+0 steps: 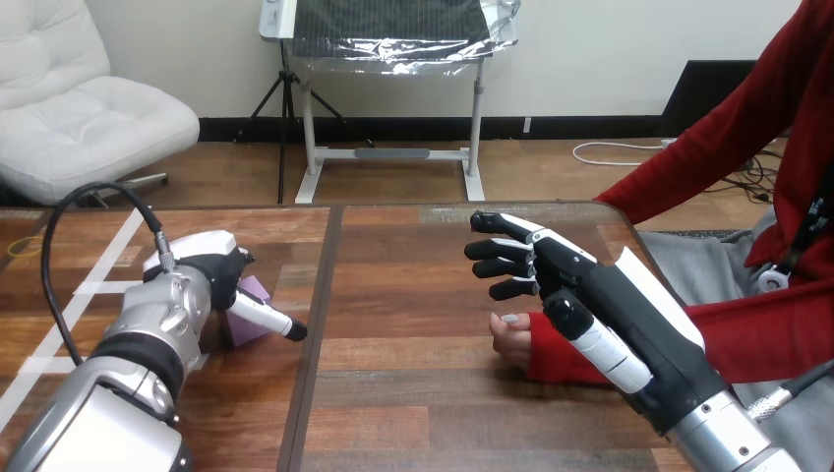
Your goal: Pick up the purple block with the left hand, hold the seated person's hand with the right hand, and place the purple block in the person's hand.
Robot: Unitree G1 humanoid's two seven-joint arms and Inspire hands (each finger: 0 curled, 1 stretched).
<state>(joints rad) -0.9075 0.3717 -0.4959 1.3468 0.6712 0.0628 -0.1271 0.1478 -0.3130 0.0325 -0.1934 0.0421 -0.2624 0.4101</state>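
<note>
The purple block (258, 291) lies on the wooden table (413, 393) at the left, mostly covered by my left hand (202, 275), which sits right over and against it. My right hand (590, 295) hovers open at the right of the table, fingers spread and pointing left. The person's hand (511, 339) rests on the table just below and in front of it, not hidden by my right hand. The two hands look apart, and the red sleeve (570, 359) runs behind my right forearm.
White tape lines (98, 288) mark the table's left part. A dark seam (315, 324) runs down the table between my two hands. The person sits at the right side, with their other red-sleeved arm (688, 157) above the table's far right corner.
</note>
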